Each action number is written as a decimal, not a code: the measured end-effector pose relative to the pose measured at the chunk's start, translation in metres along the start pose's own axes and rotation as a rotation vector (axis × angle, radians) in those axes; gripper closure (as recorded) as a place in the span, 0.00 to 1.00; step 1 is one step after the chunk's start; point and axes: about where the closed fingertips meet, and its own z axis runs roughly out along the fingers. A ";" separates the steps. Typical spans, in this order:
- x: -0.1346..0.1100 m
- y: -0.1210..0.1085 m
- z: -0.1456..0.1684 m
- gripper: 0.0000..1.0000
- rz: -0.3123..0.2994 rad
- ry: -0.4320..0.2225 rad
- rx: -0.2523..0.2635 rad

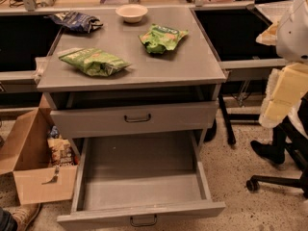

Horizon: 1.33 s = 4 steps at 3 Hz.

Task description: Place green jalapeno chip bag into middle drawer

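Observation:
The green jalapeno chip bag (95,61) lies flat on the left front of the grey cabinet top (192,64), its pale end seam pointing left. The middle drawer (139,189) is pulled wide open below, with a bare flat floor and a dark bow handle on its front panel. My arm's white and cream links (287,85) hang at the right edge, well to the right of the cabinet. My gripper (288,125) is the cream part at their end, away from the bag and drawer.
A shorter green bag (162,37), a dark blue bag (76,21) and a white bowl (132,12) also lie on the cabinet top. The drawer above (137,118) is nearly shut. An open cardboard box (33,167) stands left on the floor. Chair casters (252,184) are at lower right.

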 end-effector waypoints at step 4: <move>-0.078 -0.071 0.087 0.00 0.215 -0.380 -0.049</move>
